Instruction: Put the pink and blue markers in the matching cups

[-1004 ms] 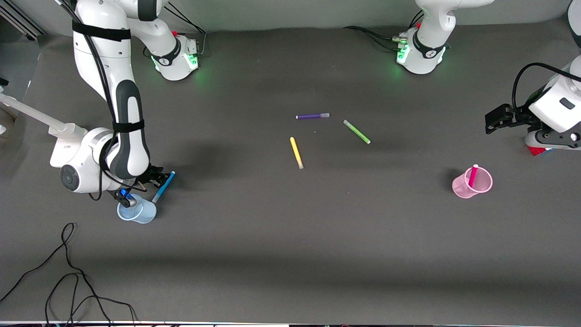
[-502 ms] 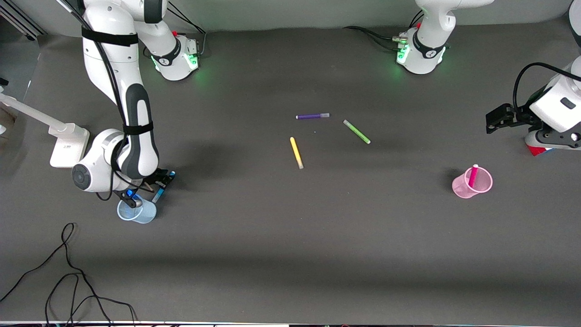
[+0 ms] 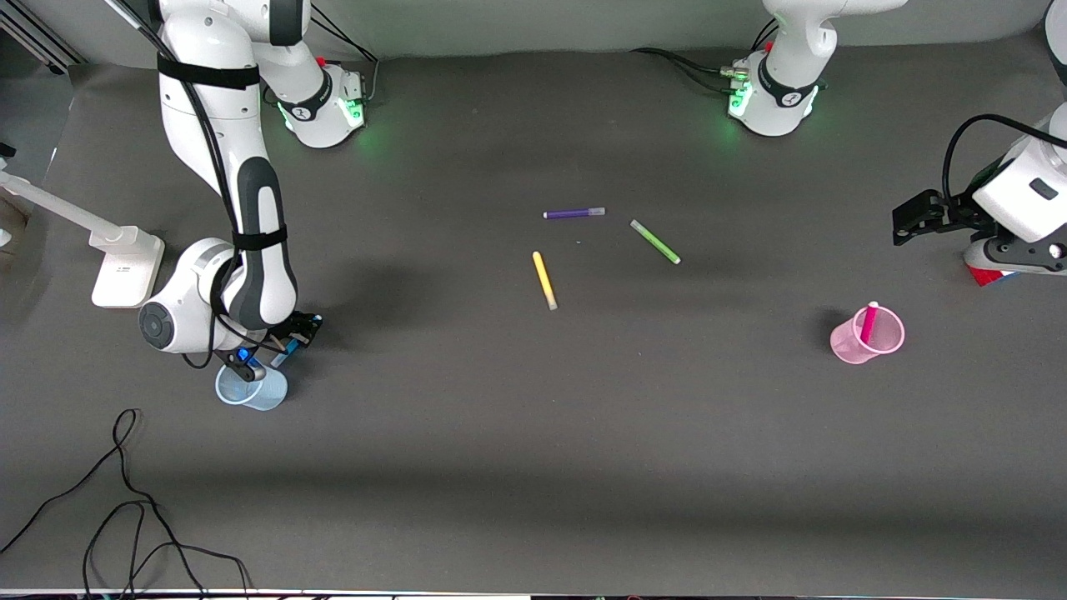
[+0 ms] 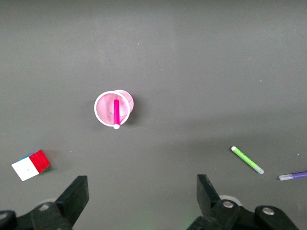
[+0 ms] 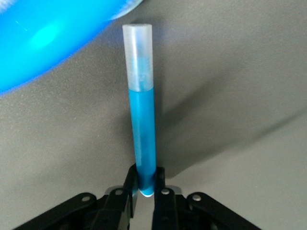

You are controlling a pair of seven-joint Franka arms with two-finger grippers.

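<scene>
My right gripper [image 3: 296, 330] is shut on the blue marker [image 3: 282, 355] and holds it tilted just above the table. The marker's pale end points at the rim of the pale blue cup [image 3: 251, 389]. In the right wrist view the fingers [image 5: 130, 179] clamp the marker [image 5: 142, 124] at its blue end, and the cup [image 5: 43, 43] lies just past the pale tip. The pink marker [image 3: 869, 320] stands in the pale pink cup [image 3: 867, 336] toward the left arm's end. My left gripper [image 3: 913, 217] waits open and empty above that end; its view shows the pink cup [image 4: 112, 109].
A purple marker [image 3: 574, 213], a green marker [image 3: 655, 242] and a yellow marker [image 3: 544, 280] lie mid-table. A red, white and blue cube [image 3: 988, 276] sits under the left arm. A white stand [image 3: 125, 267] and loose black cables [image 3: 125, 500] are near the right arm's end.
My right wrist has moved down toward the table and the blue marker has tipped steeper, its pale end closer to the blue cup. The left arm has not moved.
</scene>
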